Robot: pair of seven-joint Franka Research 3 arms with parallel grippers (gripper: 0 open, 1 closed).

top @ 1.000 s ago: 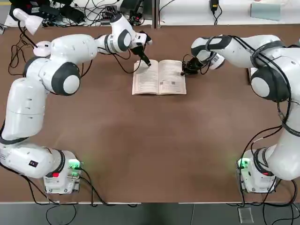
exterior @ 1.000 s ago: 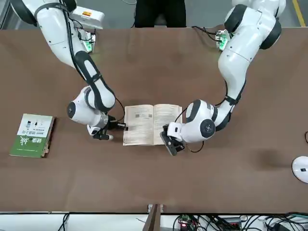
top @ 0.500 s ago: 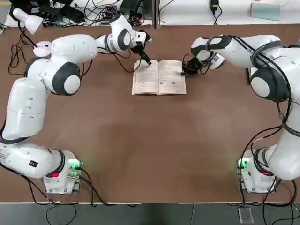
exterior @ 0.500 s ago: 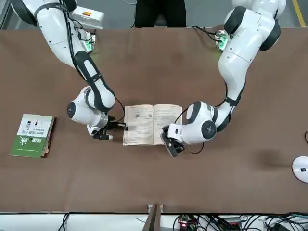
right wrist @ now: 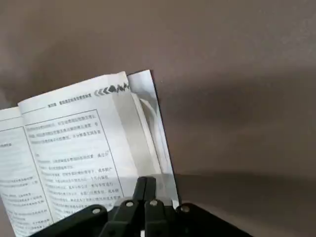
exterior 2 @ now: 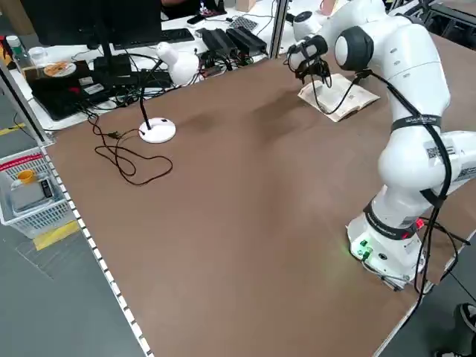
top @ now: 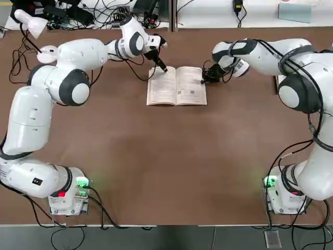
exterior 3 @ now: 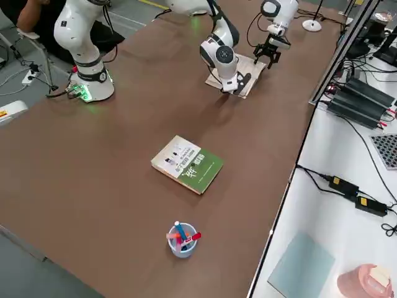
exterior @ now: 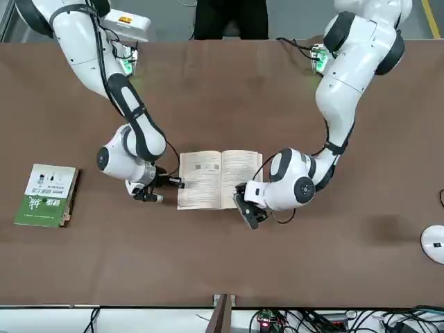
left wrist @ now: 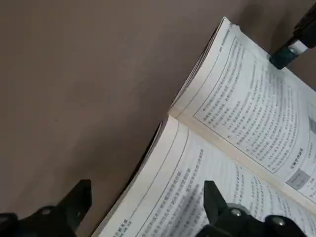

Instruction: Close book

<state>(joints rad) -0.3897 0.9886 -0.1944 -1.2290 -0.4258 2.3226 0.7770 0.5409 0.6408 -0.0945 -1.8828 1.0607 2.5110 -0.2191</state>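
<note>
Watching L gripper point(left wrist: 148, 205), jaws apart over near page of book point(top: 176, 87); R gripper point(right wrist: 146, 185) clenched at book's outer edge, might crumple loose pgs if pushed.

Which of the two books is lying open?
The thin paperback with white text pages, its two page halves spread between the left gripper and right gripper; the green-and-white-covered book lies closed.

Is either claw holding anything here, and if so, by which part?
Nothing is held: the left claw stands open over the book's page, and the right claw is shut at its outer edge, gripping no paper.
</note>
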